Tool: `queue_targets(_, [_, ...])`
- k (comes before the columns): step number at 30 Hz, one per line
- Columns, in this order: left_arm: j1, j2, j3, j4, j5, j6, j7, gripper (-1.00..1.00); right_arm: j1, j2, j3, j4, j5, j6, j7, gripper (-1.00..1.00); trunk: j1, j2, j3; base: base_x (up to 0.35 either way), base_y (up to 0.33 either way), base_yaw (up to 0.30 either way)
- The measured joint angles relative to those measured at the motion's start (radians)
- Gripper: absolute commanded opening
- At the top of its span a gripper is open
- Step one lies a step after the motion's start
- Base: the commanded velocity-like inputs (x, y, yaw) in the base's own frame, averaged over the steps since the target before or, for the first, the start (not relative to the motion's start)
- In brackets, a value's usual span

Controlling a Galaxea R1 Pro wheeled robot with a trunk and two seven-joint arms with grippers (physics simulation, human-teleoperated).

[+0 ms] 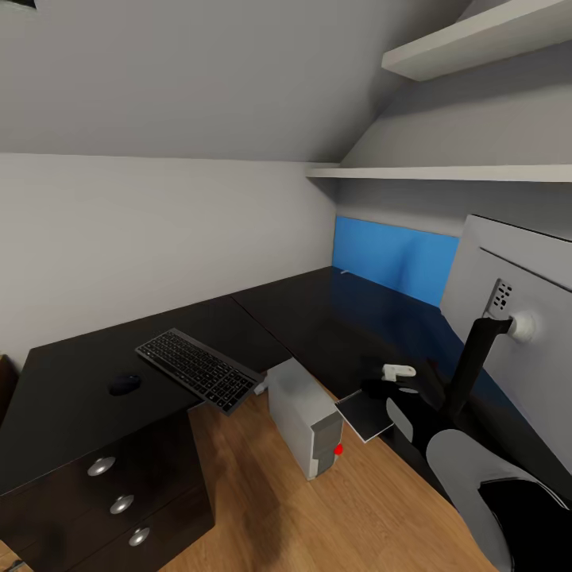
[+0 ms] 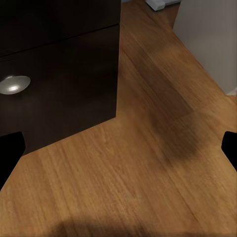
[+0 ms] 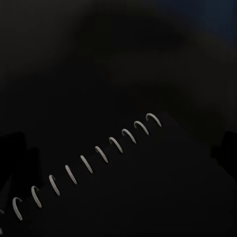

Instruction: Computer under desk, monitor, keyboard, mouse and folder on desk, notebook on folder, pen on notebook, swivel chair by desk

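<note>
The black keyboard [image 1: 199,369] lies on the dark L-shaped desk [image 1: 71,373], with the black mouse [image 1: 125,384] to its left. Seen from behind, the white monitor [image 1: 520,298] stands on the desk's right wing. On the wood floor at the desk's inner corner stands the grey computer tower [image 1: 306,417]. A dark spiral-bound notebook [image 1: 364,415] juts past the desk edge. My right gripper [image 1: 395,391] hovers open just over it, and the notebook's cover [image 3: 148,187] shows close between the gripper's fingers [image 3: 15,148]. My left gripper [image 2: 118,153] hangs open above the floor.
A drawer unit with round metal knobs [image 1: 121,504] stands under the desk's left end, and one of its knobs [image 2: 15,84] is close to my left gripper. A blue panel [image 1: 393,258] leans on the back wall. White shelves [image 1: 445,171] run above the desk.
</note>
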Motion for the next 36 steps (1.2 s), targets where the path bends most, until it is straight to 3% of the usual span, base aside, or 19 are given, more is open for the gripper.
queue_targets(36, [0.000, 0.000, 0.000, 0.000, 0.000, 0.000, 0.001, 1.00, 0.000, 0.001, 0.003, -0.001, 0.000, 0.002, 0.002, 1.00, 0.000, 0.000, 0.000, -0.006, 0.000, 0.000])
